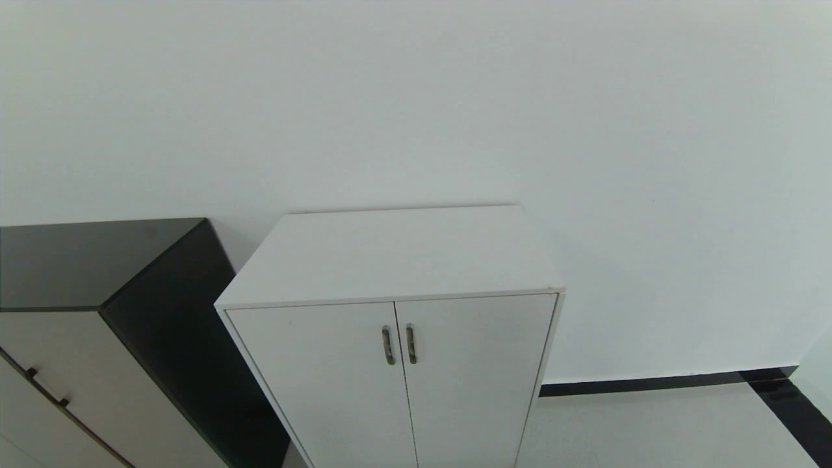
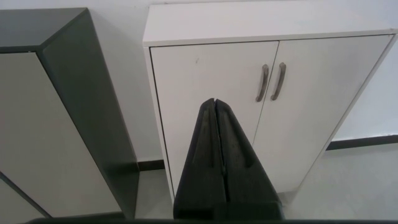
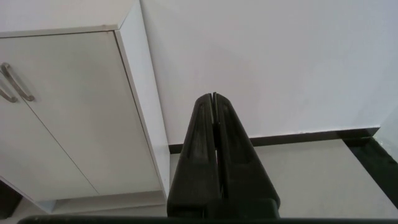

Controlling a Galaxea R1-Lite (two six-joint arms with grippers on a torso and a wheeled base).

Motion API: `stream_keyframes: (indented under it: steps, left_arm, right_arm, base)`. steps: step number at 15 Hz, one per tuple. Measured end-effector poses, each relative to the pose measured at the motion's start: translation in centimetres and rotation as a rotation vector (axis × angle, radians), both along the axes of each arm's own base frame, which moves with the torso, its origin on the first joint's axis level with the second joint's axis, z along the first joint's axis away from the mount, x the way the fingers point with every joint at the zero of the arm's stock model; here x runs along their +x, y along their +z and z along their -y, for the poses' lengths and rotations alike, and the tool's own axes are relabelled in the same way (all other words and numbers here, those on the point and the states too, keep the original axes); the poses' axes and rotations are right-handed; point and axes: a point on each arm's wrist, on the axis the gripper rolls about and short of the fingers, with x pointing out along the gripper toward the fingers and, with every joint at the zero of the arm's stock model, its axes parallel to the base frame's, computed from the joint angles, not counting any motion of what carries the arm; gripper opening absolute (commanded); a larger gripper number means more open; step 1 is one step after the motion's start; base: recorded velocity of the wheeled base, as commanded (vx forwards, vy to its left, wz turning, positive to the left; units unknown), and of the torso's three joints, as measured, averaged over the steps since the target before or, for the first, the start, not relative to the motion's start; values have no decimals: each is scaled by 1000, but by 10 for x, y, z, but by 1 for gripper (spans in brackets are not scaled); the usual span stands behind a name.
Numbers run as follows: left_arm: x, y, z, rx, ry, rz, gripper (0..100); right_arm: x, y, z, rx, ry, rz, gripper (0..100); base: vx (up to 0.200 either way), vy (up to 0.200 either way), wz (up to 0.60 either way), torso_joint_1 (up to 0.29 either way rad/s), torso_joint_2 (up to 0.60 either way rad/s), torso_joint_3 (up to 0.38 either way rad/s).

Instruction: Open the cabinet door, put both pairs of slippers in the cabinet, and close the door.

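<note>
You had the white cabinet (image 1: 396, 260) against the wall with both doors closed and its two handles (image 1: 388, 345) side by side at the middle seam. Your left gripper (image 2: 215, 102) was closed on nothing, facing the cabinet's front and apart from it. Your right gripper (image 3: 213, 97), also closed and empty, sat off the cabinet's right side, clear of it. A dark cabinet (image 1: 162, 312) stood just beside it on the left.

white cabinet (image 1: 390, 253) | two doors (image 1: 325, 377) closed, upright | paired metal handles (image 1: 389, 345) at centre seam | ahead of left gripper fingers (image 2: 202, 149), apart
</note>
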Motion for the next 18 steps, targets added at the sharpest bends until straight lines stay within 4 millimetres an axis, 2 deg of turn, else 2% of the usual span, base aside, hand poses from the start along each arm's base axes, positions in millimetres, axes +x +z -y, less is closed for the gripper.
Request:
stream_keyframes:
  steps: [18]
  left_arm:
    - [0, 0, 0, 0, -1, 0, 0]
  right_arm:
    - [0, 0, 0, -1, 1, 0, 0]
  base:
    - [0, 0, 0, 0, 0, 0]
